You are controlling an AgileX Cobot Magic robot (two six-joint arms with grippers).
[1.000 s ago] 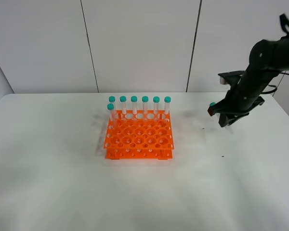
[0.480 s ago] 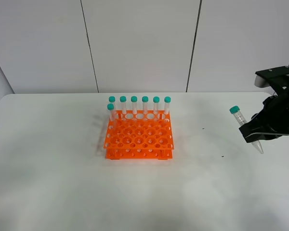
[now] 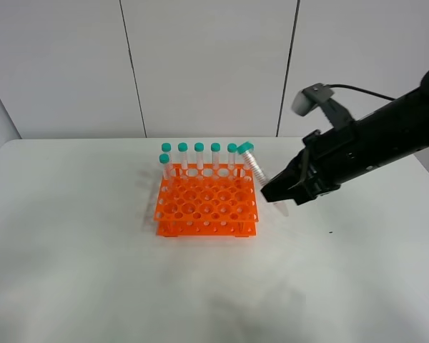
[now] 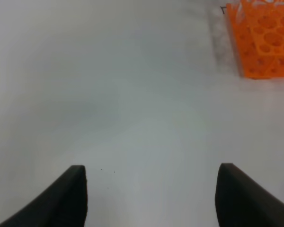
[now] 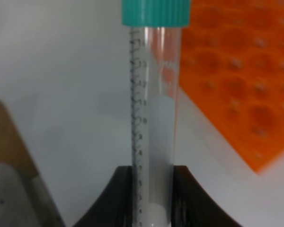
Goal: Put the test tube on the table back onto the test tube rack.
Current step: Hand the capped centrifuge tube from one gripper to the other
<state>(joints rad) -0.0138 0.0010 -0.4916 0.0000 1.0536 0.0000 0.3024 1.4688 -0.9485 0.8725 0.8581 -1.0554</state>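
Right pincer — clamped on the test tube, held tilted off the worktop, teal cap out ahead of it beside the test tube rack; left pincer — spread wide, empty, rack well apart from it.

The right gripper has swung in from the far right side of the table to just beside the rack. The tube it holds came along, and its cap now leans in by the rack's back right corner
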